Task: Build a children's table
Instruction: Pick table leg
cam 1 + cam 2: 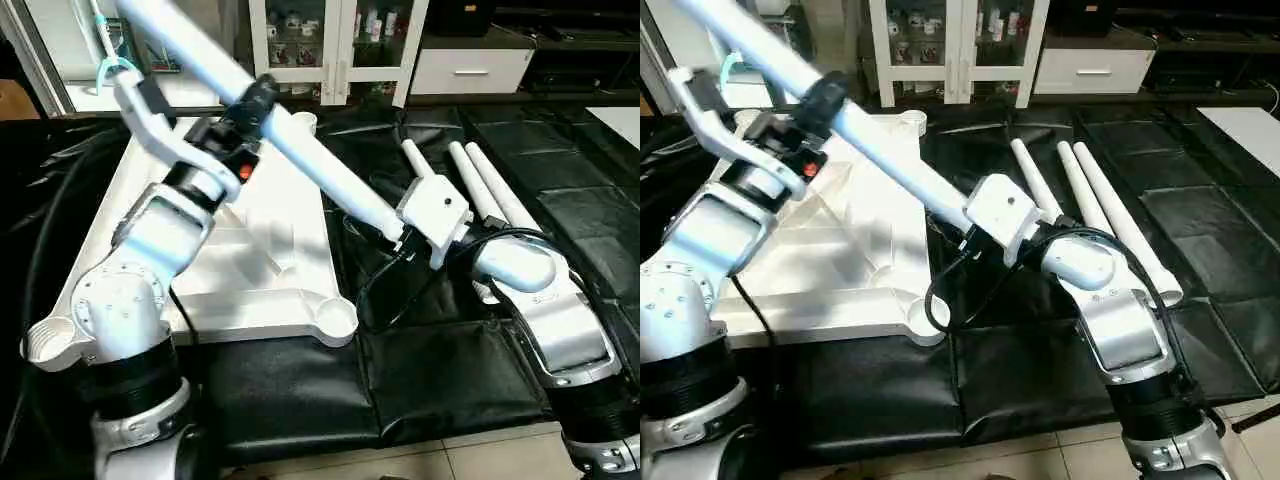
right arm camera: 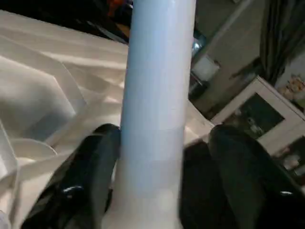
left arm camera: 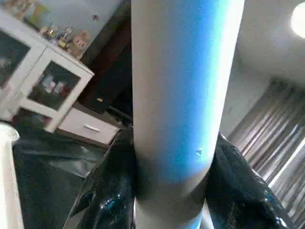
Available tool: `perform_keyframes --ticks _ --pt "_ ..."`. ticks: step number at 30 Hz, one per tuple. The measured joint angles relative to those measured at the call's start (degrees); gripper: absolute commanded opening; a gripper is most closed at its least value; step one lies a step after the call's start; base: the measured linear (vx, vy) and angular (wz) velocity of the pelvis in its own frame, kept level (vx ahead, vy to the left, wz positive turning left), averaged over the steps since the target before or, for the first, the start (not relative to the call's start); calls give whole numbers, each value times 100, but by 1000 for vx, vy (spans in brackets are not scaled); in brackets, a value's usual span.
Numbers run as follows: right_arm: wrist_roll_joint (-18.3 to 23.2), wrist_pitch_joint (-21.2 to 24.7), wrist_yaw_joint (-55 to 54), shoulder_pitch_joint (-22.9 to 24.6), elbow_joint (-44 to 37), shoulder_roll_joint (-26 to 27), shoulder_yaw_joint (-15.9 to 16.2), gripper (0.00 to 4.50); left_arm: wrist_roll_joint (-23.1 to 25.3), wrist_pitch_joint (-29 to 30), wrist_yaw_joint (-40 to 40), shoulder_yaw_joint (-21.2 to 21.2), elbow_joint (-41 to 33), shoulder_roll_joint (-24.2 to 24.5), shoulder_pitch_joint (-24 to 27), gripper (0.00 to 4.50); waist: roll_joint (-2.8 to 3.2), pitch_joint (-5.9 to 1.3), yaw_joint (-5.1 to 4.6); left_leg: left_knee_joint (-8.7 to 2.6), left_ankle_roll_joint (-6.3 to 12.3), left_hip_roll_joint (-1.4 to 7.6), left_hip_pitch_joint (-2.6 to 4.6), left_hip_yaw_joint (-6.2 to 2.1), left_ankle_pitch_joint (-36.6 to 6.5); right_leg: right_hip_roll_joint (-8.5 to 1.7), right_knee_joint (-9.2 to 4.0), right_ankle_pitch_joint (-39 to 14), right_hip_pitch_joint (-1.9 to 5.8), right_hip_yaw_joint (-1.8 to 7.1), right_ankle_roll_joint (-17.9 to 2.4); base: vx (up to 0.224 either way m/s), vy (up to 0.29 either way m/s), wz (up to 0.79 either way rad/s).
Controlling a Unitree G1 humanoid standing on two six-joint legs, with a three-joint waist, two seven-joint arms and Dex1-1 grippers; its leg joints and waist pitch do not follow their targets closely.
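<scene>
Tabletop (image 1: 270,250), underside up, is laid on the black mat (image 1: 440,390) at left, its near edge bare. One leg (image 1: 330,170) is held slantwise above it, clamped by the left gripper (image 1: 255,100); the right gripper's (image 1: 395,238) fingers (image 2: 238,162) stand parted beside it. Three legs (image 1: 480,185) lie right.

The raised leg (image 1: 320,165) slants across the tabletop (image 1: 270,290), barring passage above it.
</scene>
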Motion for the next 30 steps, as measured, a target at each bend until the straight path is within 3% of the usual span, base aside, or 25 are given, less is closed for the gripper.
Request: perform_keyframes --ticks 5,7,10,15,22,30 --pt "-412 1 -740 -91 491 437 53 379 1211 -700 -206 -1029 -166 383 94 167 12 0 -16 -6 -21 0 6 0 8 0 2 6 1 1 5 0 0 0" --pt "-580 4 -1241 -229 788 802 54 379 1764 -1117 -182 -1299 -159 358 146 167 12 0 -44 -13 -36 4 7 -1 12 5 1 15 -3 0 10 0 0 0" --pt "-730 -12 -1648 -341 984 1033 76 379 2082 -1346 -172 -1489 -158 321 150 167 14 1 -31 -28 -50 5 11 -1 19 5 2 17 -4 -2 14 0 0 0" --pt "-987 -305 -1988 -525 1312 1235 255 379 2286 -1581 -120 -1509 -159 271 159 167 14 1 -25 -34 -62 4 11 -1 23 6 2 21 -5 -1 15 0 0 0" --pt "-1484 -648 -2230 -850 1949 1273 633 379 2210 -1769 -198 -1521 -159 -32 213 167 13 1 -15 -33 -63 2 9 0 26 5 0 28 -5 0 15 0 0 0" --pt "-1514 -815 -2306 -852 2175 1249 621 379 2156 -1826 -239 -1494 -160 -37 213 167 13 1 -22 -34 -67 5 10 -1 29 7 2 32 -6 -1 18 0 0 0"
